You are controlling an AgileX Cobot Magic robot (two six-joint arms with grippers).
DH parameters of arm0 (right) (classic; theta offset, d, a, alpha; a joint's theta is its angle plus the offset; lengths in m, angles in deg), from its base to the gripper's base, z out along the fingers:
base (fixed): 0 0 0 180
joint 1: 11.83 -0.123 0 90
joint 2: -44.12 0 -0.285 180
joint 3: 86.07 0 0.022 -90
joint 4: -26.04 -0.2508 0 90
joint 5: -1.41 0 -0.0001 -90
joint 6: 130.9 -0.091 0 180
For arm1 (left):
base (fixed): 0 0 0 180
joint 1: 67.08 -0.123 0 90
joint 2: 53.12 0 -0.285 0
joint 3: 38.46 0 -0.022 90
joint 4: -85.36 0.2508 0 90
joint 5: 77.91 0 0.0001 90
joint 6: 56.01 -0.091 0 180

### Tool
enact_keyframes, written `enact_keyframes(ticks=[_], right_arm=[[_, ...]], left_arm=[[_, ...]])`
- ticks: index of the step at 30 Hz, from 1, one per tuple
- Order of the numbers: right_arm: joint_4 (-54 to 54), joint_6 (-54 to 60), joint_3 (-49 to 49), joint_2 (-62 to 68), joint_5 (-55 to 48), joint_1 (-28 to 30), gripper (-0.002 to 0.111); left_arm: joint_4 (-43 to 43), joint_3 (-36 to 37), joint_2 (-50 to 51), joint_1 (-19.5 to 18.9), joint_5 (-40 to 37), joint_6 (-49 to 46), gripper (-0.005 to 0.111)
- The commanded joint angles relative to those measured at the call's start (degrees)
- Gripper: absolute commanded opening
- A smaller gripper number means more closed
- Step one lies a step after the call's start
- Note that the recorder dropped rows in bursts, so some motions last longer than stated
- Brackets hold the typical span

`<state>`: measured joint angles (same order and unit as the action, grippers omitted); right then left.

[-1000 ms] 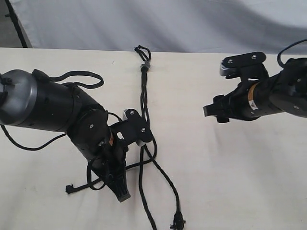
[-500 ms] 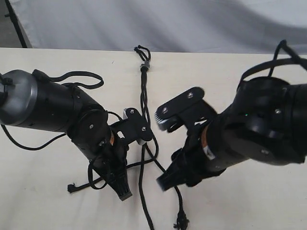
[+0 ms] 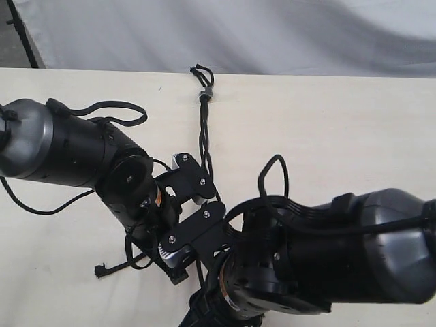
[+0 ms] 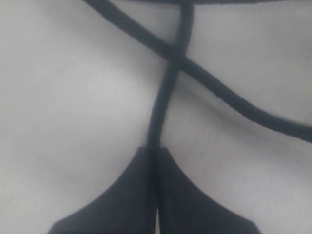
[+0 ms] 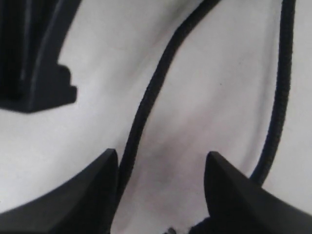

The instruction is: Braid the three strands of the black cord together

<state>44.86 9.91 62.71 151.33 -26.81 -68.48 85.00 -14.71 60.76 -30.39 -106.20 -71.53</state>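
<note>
The black cord lies down the middle of the table, its grey band (image 3: 206,94) and little loops at the far end. Its three strands (image 3: 203,136) run toward me and vanish under the arms. One knotted tip (image 3: 100,270) pokes out at the left. My left gripper (image 3: 178,276) is shut on one strand (image 4: 165,92), which crosses a second strand (image 4: 219,92). My right gripper (image 5: 161,158) is open low over the table, one strand (image 5: 146,102) running just inside one finger and another strand (image 5: 280,97) outside it. In the exterior view the right gripper's fingers are hidden.
The bulky right arm (image 3: 306,266) covers the near middle of the cream table (image 3: 354,122), close beside the left arm (image 3: 61,146). The left gripper's body (image 5: 34,63) shows near the right gripper. A grey cloth wall (image 3: 272,34) backs the table.
The right arm has swung from the far right down to the near middle, over the strands beside the left gripper. The left arm has stayed put, still holding its strand.
</note>
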Motion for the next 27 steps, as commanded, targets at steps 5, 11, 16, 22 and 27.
enact_keyframes(ticks=[5, 11, 16, 22, 27], right_arm=[[0.7, 0.2, -4.9, 0.8, 7.6, -1.3, 0.052], [0.8, 0.3, -5.4, 0.8, 8.6, -1.4, 0.02], [0.8, 2.2, -5.2, 0.4, 8.2, -1.4, 0.0], [1.9, 7.2, -3.0, -5.0, 3.7, -1.4, 0.0], [14.7, 7.6, -2.5, -9.5, 2.7, -1.4, 0.0]], left_arm=[[-0.2, 1.0, 0.6, -0.1, 0.0, 3.2, 0.001], [-0.5, 1.0, 0.6, -0.1, 0.0, 3.6, 0.001], [-0.5, 1.0, 0.6, -0.1, 0.0, 4.9, 0.001], [-0.5, 1.0, 0.6, -0.1, -0.3, 4.8, 0.001], [-0.5, 1.0, 0.6, -0.1, -0.3, 4.8, 0.001]])
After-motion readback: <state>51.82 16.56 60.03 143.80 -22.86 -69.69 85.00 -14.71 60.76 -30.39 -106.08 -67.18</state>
